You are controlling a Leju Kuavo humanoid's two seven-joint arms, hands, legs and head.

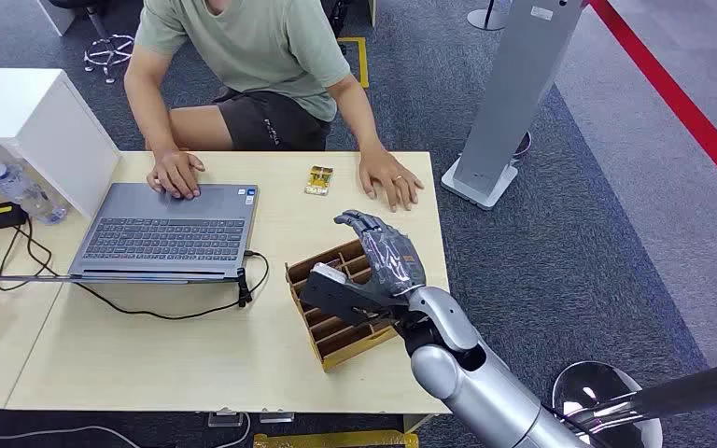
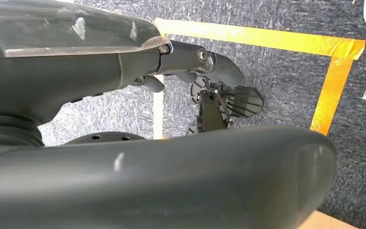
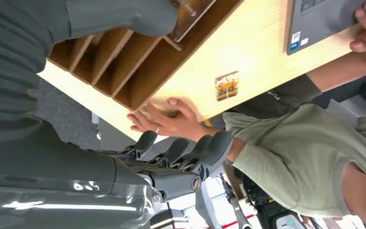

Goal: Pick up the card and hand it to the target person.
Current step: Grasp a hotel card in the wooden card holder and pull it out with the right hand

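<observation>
Right hand [image 1: 381, 266] over slotted box [image 1: 336, 322]; writing unreadable.

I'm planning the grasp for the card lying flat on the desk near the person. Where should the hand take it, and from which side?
The card lies flat on the table, so nothing sticks up to pinch. Probably best to come down from above with the right hand, taking its two long edges between thumb and fingers. The person's hand lies close on one side.

Right hand [image 1: 381, 266] above wooden organizer [image 1: 336, 308]
</observation>
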